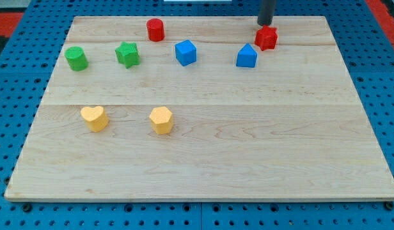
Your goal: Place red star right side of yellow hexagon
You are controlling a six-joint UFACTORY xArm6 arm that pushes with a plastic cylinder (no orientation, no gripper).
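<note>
The red star (266, 38) is sitting near the top right of the wooden tabletop (248, 153), with my tip (265, 25) resting just above it, touching or nearly touching its upper edge. There are no fingers on this rod, so nothing is grasping. The yellow hexagon (161, 119) is lying well apart, lower and to the view's left. A blue pentagon-like block (246, 56) is standing just below-left of the star, toward the hexagon. A blue cube (185, 52), red cylinder (155, 29), green star (127, 54), green cylinder (76, 58) and yellow heart (94, 118) are sitting further left.
</note>
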